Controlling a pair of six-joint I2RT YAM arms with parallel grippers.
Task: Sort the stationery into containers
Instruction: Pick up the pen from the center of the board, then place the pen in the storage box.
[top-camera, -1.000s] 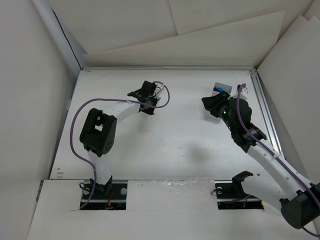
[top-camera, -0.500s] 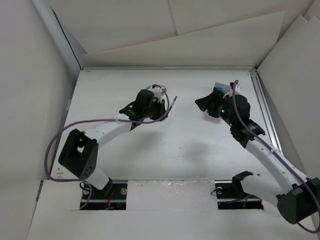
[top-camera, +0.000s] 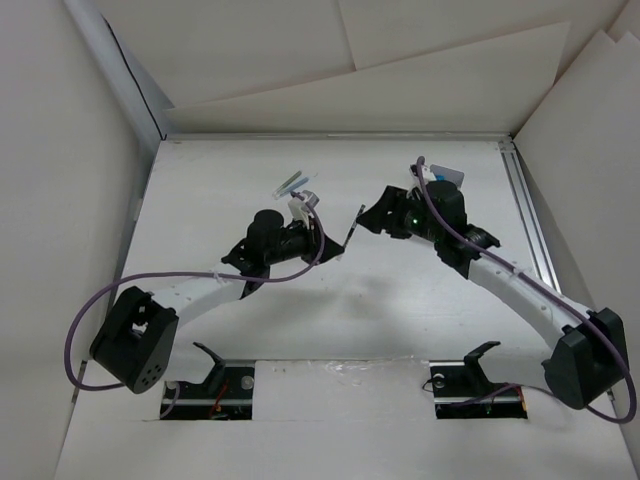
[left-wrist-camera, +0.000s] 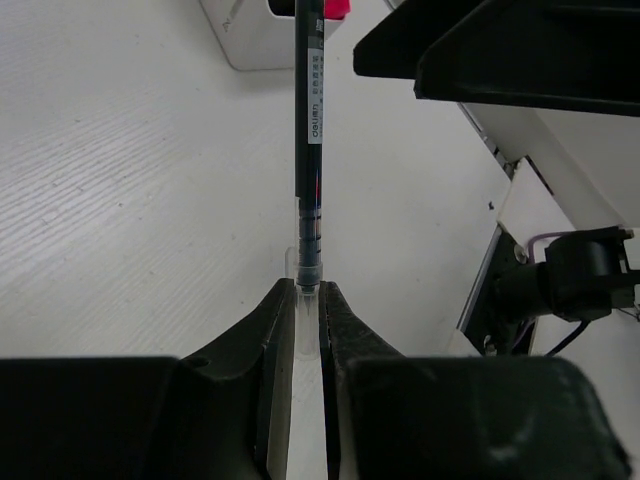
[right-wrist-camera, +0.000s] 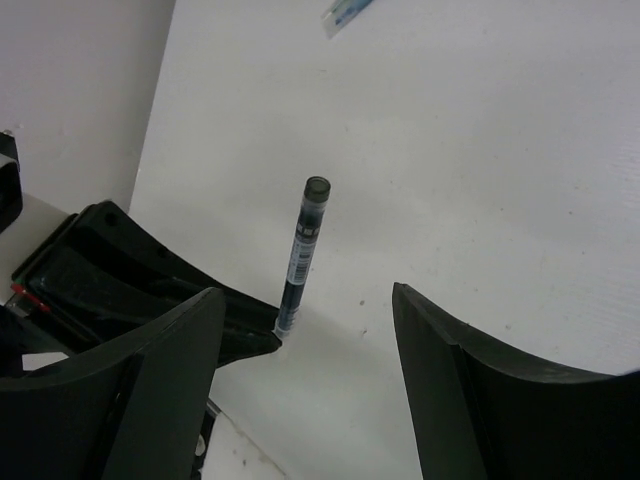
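My left gripper (top-camera: 338, 240) is shut on the clear end of a thin dark blue-grey pen (top-camera: 353, 226) and holds it above the table's middle. In the left wrist view the pen (left-wrist-camera: 310, 150) sticks straight out from the gripper (left-wrist-camera: 308, 295) toward the pale box (left-wrist-camera: 250, 40), which holds something pink. My right gripper (top-camera: 372, 218) is open just past the pen's free end. In the right wrist view the pen (right-wrist-camera: 305, 250) stands between the spread fingers of the right gripper (right-wrist-camera: 310, 310) without touching them. The box (top-camera: 447, 176) sits at the back right, partly behind the right arm.
A few loose blue-grey pens (top-camera: 296, 183) lie at the back of the table, left of centre; they also show at the top of the right wrist view (right-wrist-camera: 345, 12). A metal rail (top-camera: 530, 220) runs along the table's right edge. White walls close in the table.
My left gripper has moved right and nearer, carrying the pen away from the loose pens. My right gripper has moved left from the box to the pen's free end.
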